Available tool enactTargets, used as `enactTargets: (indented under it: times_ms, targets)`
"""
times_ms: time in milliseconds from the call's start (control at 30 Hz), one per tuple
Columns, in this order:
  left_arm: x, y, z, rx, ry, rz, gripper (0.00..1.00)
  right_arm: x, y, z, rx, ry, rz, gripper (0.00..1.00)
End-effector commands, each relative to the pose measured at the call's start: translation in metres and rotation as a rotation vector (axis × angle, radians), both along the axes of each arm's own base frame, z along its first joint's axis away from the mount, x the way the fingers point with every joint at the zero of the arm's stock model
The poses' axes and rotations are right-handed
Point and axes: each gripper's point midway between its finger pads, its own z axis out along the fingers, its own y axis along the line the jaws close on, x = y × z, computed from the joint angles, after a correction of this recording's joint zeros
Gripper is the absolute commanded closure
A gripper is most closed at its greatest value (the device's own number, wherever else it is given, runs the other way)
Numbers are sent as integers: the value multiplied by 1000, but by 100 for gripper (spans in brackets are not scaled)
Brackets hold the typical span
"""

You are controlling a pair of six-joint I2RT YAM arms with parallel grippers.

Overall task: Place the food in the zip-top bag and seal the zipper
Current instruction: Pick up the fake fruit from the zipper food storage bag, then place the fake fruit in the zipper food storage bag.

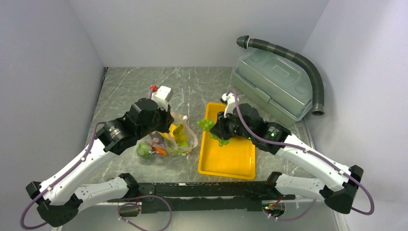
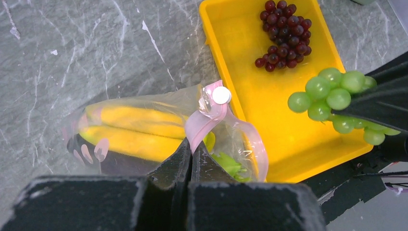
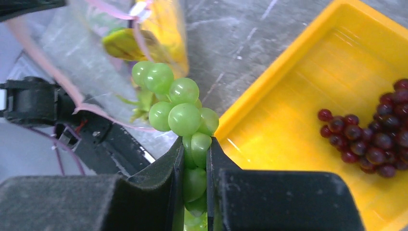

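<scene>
The left end effector (image 2: 191, 148) is closed on the pink zipper (image 2: 211, 120), lifting the mouth of the bag (image 1: 166, 144). The right end effector (image 3: 195, 159) is clamped on the green grapes (image 3: 183, 113), held near that mouth. The bag, clear and crinkled, lies on the bench (image 1: 192, 86) left of centre in the overhead view; bananas (image 2: 130, 130) are seen inside. Dark red grapes (image 2: 284, 33) lie on the yellow tray (image 2: 288, 144), upper right of the left wrist view. Loading is judged part done; sealing outstanding.
</scene>
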Motion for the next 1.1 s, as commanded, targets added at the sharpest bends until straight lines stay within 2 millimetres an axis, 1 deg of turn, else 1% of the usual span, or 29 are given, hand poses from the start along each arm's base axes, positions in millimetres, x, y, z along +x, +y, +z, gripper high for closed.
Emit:
enactTargets:
  times_ms: [0, 100, 267, 400, 600, 733, 933, 1067]
  targets:
    - [7, -7, 17, -55, -40, 3, 100, -12, 31, 44, 101, -88, 159, 100]
    - [7, -9, 16, -48, -27, -5, 100, -23, 46, 48, 109, -92, 238, 100]
    - [6, -12, 15, -49, -15, -19, 100, -32, 68, 46, 101, -87, 320, 100]
    - [5, -14, 15, -49, -1, -24, 100, -32, 87, 41, 80, -66, 349, 100]
    - [2, -17, 18, -62, 10, -38, 100, -29, 111, 19, 48, -11, 363, 100]
    - [-1, -21, 18, -74, 25, -63, 100, -24, 122, 7, 31, 9, 355, 100]
    - [-5, -29, 18, -92, 42, -97, 100, -23, 141, 1, 57, 33, 389, 100]
    - [-5, -32, 18, -102, 52, -105, 100, -28, 156, 5, 119, 44, 433, 100]
